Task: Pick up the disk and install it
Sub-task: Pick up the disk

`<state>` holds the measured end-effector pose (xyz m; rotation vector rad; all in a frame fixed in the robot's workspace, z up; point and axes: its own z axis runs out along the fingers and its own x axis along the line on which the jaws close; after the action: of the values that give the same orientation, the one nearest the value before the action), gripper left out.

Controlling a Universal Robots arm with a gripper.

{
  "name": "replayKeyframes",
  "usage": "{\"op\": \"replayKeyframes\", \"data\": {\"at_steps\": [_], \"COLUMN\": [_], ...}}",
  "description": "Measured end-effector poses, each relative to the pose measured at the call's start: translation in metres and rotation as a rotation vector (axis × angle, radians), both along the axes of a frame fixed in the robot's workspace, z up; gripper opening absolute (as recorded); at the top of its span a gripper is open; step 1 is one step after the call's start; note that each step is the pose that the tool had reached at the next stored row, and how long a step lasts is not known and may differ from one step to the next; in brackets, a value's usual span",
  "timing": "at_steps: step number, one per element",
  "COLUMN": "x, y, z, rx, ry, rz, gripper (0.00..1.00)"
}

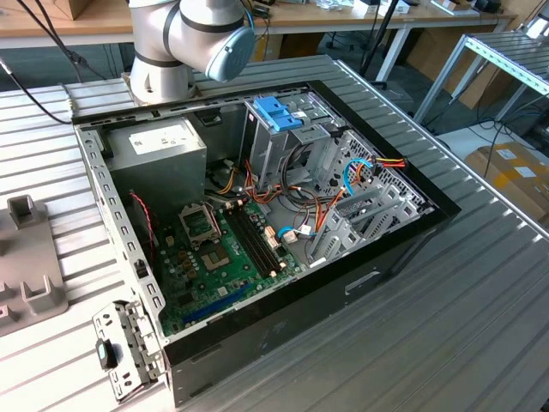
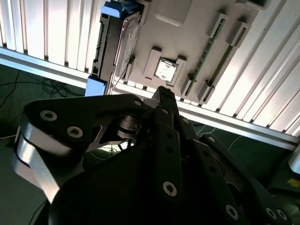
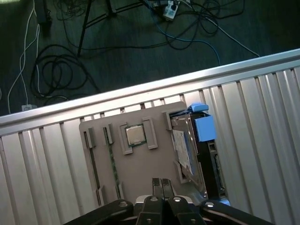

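The disk (image 3: 191, 151) is a dark drive in a light blue carrier. It stands on its edge in a slot at one side of a grey holder tray (image 3: 140, 164). In the second wrist view the disk (image 2: 114, 42) shows its dark side and blue ends. My gripper (image 3: 161, 183) hangs above the tray, apart from the disk and a little to one side of it. Its two fingers are pressed together with nothing between them; the second wrist view shows the gripper (image 2: 164, 96) the same way.
The tray also holds a processor chip (image 3: 135, 135) and a memory stick (image 3: 111, 154), and lies on a ribbed metal table (image 3: 262, 140). In the exterior view an open computer case (image 1: 257, 215) has a blue latch piece (image 1: 279, 112) on its drive cage. Cables lie on the floor (image 3: 56, 70).
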<state>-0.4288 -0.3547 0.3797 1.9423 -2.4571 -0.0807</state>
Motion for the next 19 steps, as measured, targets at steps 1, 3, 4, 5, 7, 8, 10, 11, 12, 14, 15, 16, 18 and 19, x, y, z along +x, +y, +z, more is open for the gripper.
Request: {"op": "replayKeyframes", "data": {"at_steps": [1,3,4,5,7,8,10,11,12,14,15,16,18,19], "x": [0.0000,0.0000,0.0000,0.0000,0.0000,0.0000,0.0000,0.0000,0.0000,0.0000,0.0000,0.0000,0.0000,0.0000], "y": [0.0000,0.0000,0.0000,0.0000,0.0000,0.0000,0.0000,0.0000,0.0000,0.0000,0.0000,0.0000,0.0001,0.0000], "z": [0.0000,0.0000,0.0000,0.0000,0.0000,0.0000,0.0000,0.0000,0.0000,0.0000,0.0000,0.0000,0.0000,0.0000], "rx": [0.0000,0.0000,0.0000,0.0000,0.0000,0.0000,0.0000,0.0000,0.0000,0.0000,0.0000,0.0000,0.0000,0.0000], "ry": [0.0000,0.0000,0.0000,0.0000,0.0000,0.0000,0.0000,0.0000,0.0000,0.0000,0.0000,0.0000,0.0000,0.0000], "rz": [0.005,0.013,0.016,0.021,0.032,0.038,0.045,0.050,0.054,0.062,0.065,0.071,0.077,0.081], "gripper": [0.11,0.11,0.11,0.11,0.11,0.11,0.11,0.11,0.11,0.11,0.11,0.11,0.11,0.11]}}
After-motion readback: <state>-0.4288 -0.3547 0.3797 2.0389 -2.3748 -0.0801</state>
